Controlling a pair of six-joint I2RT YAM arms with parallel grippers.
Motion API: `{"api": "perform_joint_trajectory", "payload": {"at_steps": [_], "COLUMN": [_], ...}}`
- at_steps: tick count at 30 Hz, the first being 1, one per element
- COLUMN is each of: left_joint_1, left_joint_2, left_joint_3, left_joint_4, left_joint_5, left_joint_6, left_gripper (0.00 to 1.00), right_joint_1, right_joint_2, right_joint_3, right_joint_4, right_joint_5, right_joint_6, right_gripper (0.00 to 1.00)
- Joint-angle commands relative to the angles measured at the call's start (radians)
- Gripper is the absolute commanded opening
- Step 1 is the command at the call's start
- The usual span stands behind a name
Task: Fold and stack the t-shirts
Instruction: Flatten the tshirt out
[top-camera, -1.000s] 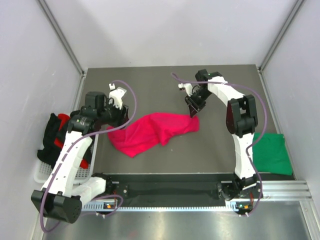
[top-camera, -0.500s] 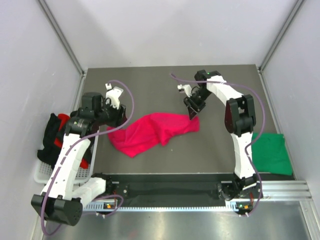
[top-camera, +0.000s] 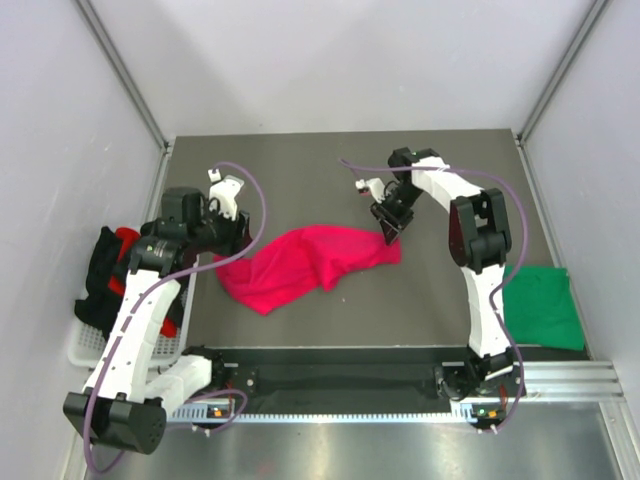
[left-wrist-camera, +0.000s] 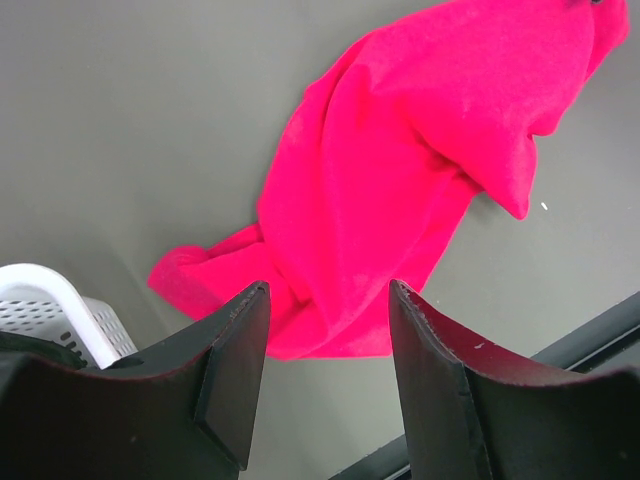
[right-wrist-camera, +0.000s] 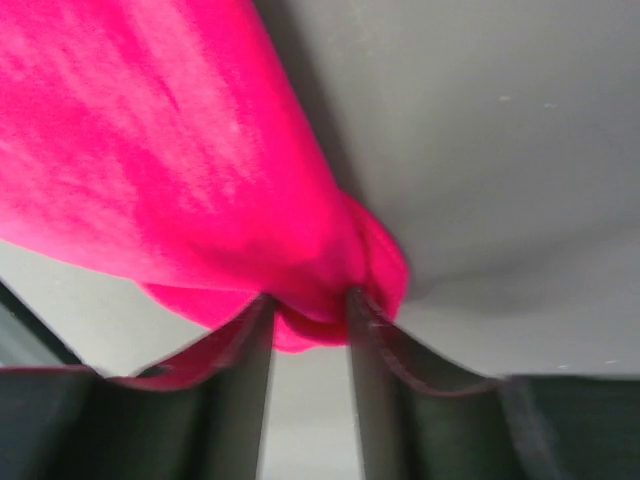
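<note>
Black shirt (top-camera: 98, 285) and red shirt (top-camera: 126, 240) lie heaped in the white basket (top-camera: 80, 350) off the table's (top-camera: 300, 180) left edge, not yet folded. Next is the left gripper (left-wrist-camera: 327, 292), jaws standing apart with nothing between them, hovering well above the left end of the pink shirt (top-camera: 300, 262). That shirt lies crumpled across the middle of the table. Its long axis slants from near left to far right, with a loose fold bulging along one side and a thin tail at the left tip. At its far-right end the right gripper (right-wrist-camera: 308, 318) is closing on a bunched corner of the pink cloth with narrowed jaws. So each arm sits at its own end. The left is the free one, and the tail lies well below and ahead of it. I judge a drop and pinch there would let the pair stretch the shirt flat. A green shirt (top-camera: 542, 305), already folded, rests at the near right corner.
</note>
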Motion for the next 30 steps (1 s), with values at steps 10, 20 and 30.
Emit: {"api": "perform_joint_trajectory", "payload": {"at_steps": [10,20,30], "left_joint_1": [0.015,0.021,0.027], "left_joint_2": [-0.027,-0.016,-0.015], "left_joint_3": [-0.018,-0.012,0.011], "left_joint_4": [0.052,0.059,0.058], "left_joint_5": [0.012,0.026,0.035], "left_joint_6": [-0.016,-0.022,-0.022], "left_gripper": [0.56,0.56,0.55], "right_joint_1": [0.038,0.038,0.038], "right_joint_2": [-0.002,-0.233,-0.646], "right_joint_3": [-0.049,0.198,-0.08], "right_joint_4": [0.046,0.172,0.217], "right_joint_5": [0.081,0.275,0.235], "right_joint_6": [-0.02,0.003,-0.127], "right_gripper": [0.0,0.0,0.0]}}
